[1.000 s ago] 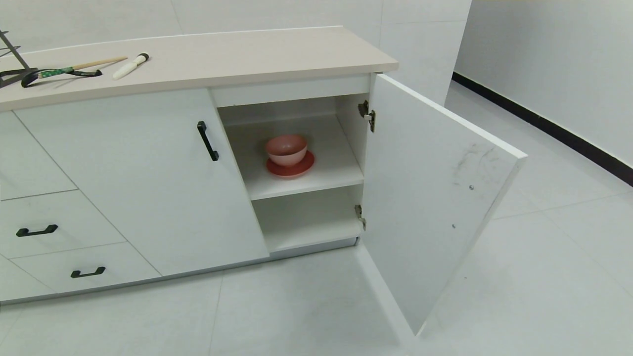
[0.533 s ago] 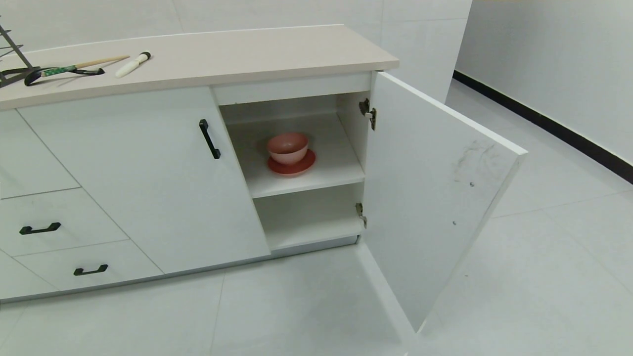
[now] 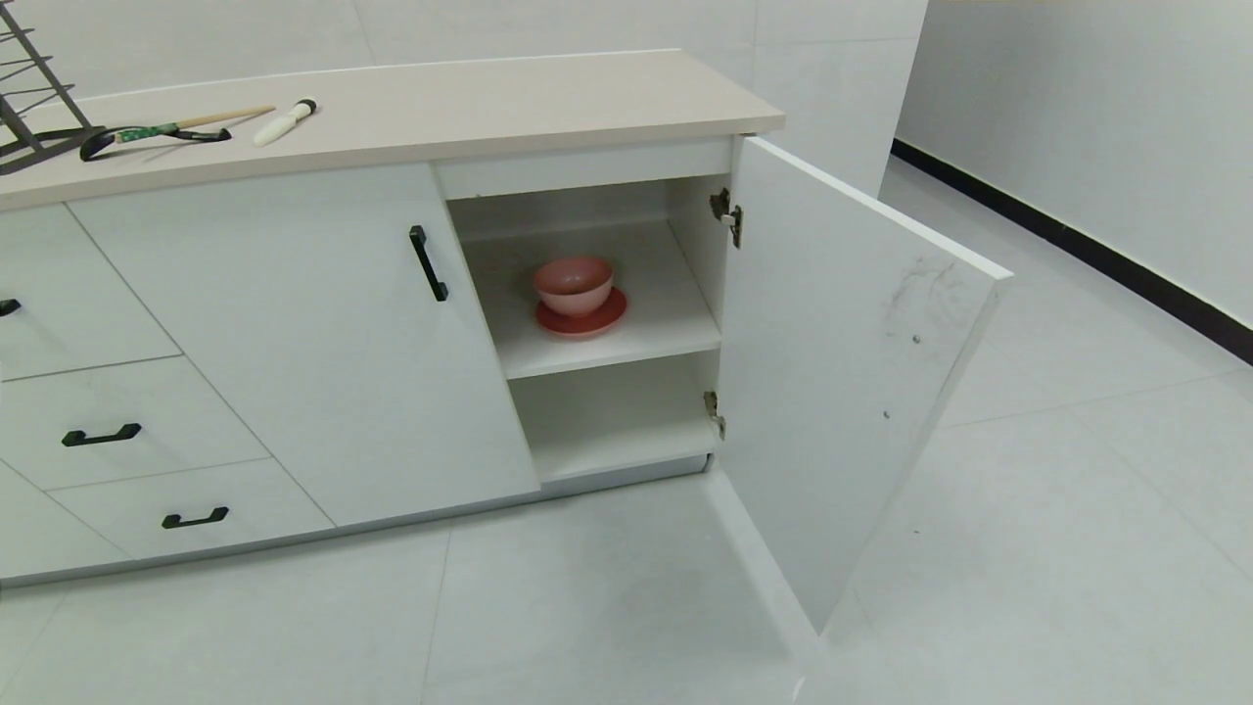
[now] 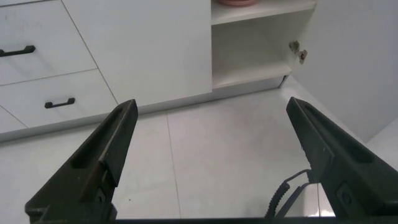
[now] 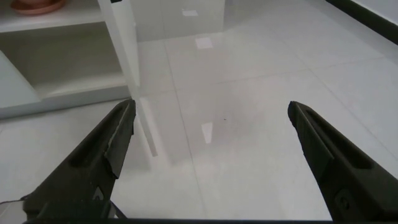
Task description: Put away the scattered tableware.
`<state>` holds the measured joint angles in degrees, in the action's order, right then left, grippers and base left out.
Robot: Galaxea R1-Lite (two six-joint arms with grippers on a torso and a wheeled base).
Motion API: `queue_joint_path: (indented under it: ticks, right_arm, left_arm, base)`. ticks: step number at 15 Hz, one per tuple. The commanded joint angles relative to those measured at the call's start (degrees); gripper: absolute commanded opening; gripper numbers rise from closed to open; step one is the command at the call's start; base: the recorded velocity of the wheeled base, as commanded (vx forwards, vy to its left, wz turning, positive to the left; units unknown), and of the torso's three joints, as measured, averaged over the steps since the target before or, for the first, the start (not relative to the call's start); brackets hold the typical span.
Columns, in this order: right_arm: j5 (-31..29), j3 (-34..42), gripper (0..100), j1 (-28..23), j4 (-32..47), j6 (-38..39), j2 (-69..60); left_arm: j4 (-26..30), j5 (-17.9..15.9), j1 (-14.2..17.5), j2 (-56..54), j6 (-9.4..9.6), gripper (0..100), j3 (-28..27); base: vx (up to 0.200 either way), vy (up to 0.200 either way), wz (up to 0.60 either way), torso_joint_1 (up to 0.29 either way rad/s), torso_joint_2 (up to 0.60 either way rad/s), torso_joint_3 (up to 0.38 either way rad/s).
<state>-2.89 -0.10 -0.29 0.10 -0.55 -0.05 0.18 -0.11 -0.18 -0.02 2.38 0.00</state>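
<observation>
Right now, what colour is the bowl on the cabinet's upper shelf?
Pale pink; the bowl sits on a darker red plate. The head view shows it best.

Counts, all placed against the cabinet (image 3: 578, 168):
- Bowl (image 3: 574, 279), pink, inside: 1.
- Plate (image 3: 591, 326), red, inside: 1.
- Shelves (image 3: 636, 345) inside: 2.
- Doors: 2, i.e. open door (image 3: 842, 372) and closed door (image 3: 294, 333).
- Hinges (image 3: 726, 213) on the open one: 2.
- Black handles (image 3: 428, 262) on the front: 4.
- Utensils (image 3: 285, 121) on top: 3.
- Wire rack (image 3: 34, 103) on top: 1.
</observation>
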Motion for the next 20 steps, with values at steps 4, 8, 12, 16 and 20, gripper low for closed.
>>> queue_joint_path:
  ticks: [4, 8, 12, 16, 20]
  right_arm:
    - [0.6, 0.0, 0, 0.0, 0.0, -0.1, 0.1]
    - [1.1, 0.1, 0, 0.0, -0.7, 0.4, 0.1]
    - [2.9, -0.1, 0, 0.0, -11.3, -2.5, 0.2]
    - [9.9, -17.7, 0, 0.0, -12.0, -2.6, 23.3]
    - [17.6, -13.3, 0, 0.6, -52.0, -11.8, 51.5]
  left_arm:
    - [0.0, -0.1, 0.0, 0.0, 0.00, 100, 0.0]
    - [0.0, 0.0, 0.0, 0.0, -0.27, 100, 0.0]
    - [0.0, 0.0, 0.0, 0.0, -0.36, 100, 0.0]
    - [0.0, -0.1, 0.0, 0.0, -0.36, 100, 0.0]
    - [-0.1, -0.1, 0.0, 0.0, -1.94, 100, 0.0]
  base:
    - [0.000, 0.000, 0.00, 0.000, 0.00, 0.000]
    - [0.000, 0.000, 0.00, 0.000, 0.00, 0.000]
    - [0.000, 0.000, 0.00, 0.000, 0.00, 0.000]
    - [0.000, 0.000, 0.00, 0.000, 0.00, 0.000]
    - [0.000, 0.000, 0.00, 0.000, 0.00, 0.000]
